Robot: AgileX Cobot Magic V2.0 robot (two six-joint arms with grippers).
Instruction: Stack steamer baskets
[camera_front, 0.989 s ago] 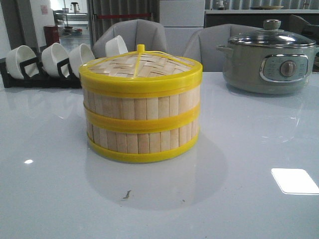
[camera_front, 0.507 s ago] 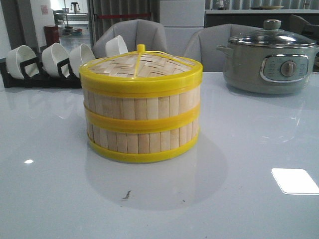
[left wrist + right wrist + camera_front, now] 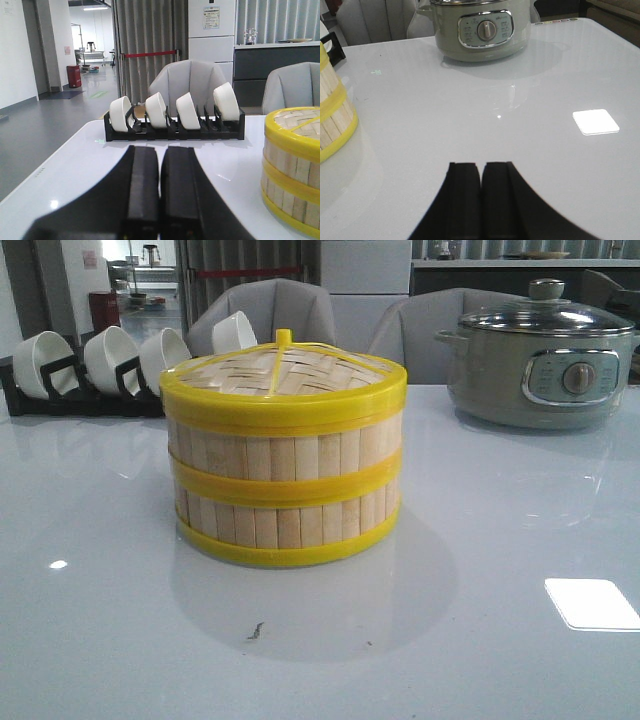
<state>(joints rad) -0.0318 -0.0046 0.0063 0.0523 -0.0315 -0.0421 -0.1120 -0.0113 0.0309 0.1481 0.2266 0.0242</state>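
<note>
At the middle of the glossy white table (image 3: 110,640) stood 2 steamer baskets (image 3: 285,485), 1 set squarely on the other, their pale slat walls upright and their yellow rims meeting in a band halfway up the stack. A woven bamboo lid (image 3: 280,375) with a yellow rim and a small yellow knob sat on the upper basket, covering it. Neither arm showed in the front view. The left gripper (image 3: 160,165) was clenched, its 2 black fingers (image 3: 142,190) pressed together with nothing between them, low over the table and well apart from the stack, which appeared at the edge of the left wrist view. The right gripper (image 3: 481,175) was likewise clenched on nothing, above bare tabletop, apart from the baskets. Behind the stack on the left, a black rack (image 3: 85,400) held 4 white bowls (image 3: 110,355) tilted on edge. At the far right of the table stood a grey electric cooker (image 3: 540,365) with a glass lid and a dial on its front. Grey chairs (image 3: 270,310) stood beyond the table
</note>
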